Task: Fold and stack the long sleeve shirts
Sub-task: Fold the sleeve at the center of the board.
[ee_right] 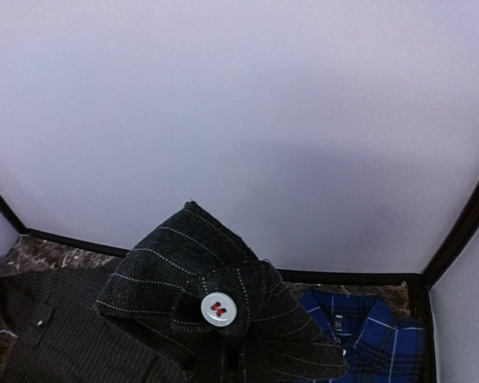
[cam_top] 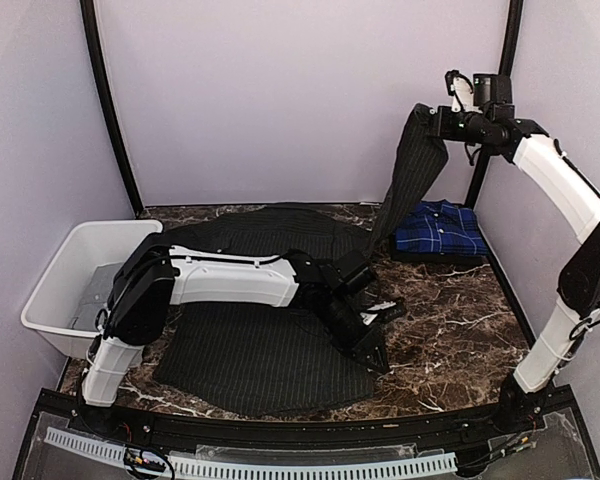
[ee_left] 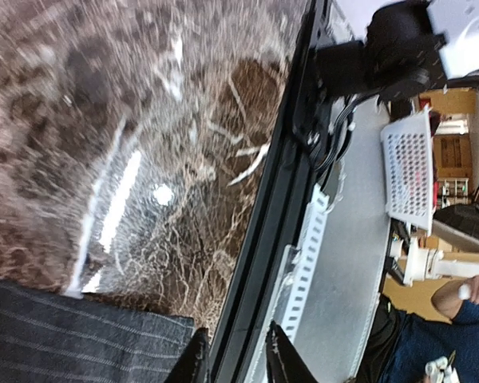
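The black pinstriped long sleeve shirt [cam_top: 265, 350] lies spread across the marble table. One of its sleeves [cam_top: 415, 170] is lifted high at the back right, where my right gripper [cam_top: 442, 122] is shut on its cuff. The right wrist view shows that cuff [ee_right: 184, 271] with a white button [ee_right: 216, 309], bunched over the hidden fingers. The blue plaid shirt [cam_top: 440, 230] lies folded at the back right, also in the right wrist view [ee_right: 367, 335]. My left gripper [cam_top: 373, 350] hovers at the black shirt's front right corner [ee_left: 64, 335]. Its jaws [ee_left: 238, 363] stand a little open and hold nothing.
A white plastic bin [cam_top: 55, 285] stands at the left edge of the table. The table's black front rail [ee_left: 279, 199] runs just past the left gripper's fingertips. Bare marble [cam_top: 460, 310] lies in front of the plaid shirt.
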`<move>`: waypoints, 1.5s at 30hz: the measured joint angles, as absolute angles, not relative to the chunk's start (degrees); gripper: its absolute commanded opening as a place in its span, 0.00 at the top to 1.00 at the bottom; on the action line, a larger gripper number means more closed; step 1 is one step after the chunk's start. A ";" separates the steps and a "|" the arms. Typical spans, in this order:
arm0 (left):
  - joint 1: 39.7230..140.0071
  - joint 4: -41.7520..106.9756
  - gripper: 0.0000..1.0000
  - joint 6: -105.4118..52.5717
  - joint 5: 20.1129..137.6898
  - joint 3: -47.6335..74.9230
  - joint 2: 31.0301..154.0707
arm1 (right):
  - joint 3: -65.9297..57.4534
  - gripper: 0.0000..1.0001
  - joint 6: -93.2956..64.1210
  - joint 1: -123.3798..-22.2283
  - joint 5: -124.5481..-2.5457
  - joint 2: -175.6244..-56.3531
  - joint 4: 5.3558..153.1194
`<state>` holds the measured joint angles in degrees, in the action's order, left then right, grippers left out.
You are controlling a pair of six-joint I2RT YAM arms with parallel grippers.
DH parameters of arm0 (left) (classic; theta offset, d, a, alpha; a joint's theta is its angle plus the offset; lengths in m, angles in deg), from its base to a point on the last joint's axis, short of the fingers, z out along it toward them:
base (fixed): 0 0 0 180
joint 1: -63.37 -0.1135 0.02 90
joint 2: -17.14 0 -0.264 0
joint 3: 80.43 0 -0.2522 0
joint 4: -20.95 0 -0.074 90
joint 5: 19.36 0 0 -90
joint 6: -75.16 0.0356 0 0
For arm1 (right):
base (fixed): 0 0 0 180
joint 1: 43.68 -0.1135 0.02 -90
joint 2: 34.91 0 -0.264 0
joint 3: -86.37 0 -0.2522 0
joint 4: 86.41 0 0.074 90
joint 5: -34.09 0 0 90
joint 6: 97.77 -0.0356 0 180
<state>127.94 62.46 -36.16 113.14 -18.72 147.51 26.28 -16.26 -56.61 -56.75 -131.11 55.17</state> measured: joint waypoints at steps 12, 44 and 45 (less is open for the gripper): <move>109.39 53.35 0.64 -43.59 102.30 0.95 118.29 | 9.18 1.00 -12.75 -75.23 -75.19 -130.70 60.57; 109.82 58.33 0.50 -30.89 88.51 5.11 125.15 | -16.59 0.41 -25.20 -83.27 -66.85 -130.32 65.72; 111.07 58.68 0.50 -30.85 87.59 4.56 126.27 | -17.72 0.41 -25.86 -83.14 -65.95 -129.63 65.94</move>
<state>111.07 58.68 -30.85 87.59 4.56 126.27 -17.72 -25.86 -83.14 -65.95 -129.63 65.94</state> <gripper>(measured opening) 0.492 0.598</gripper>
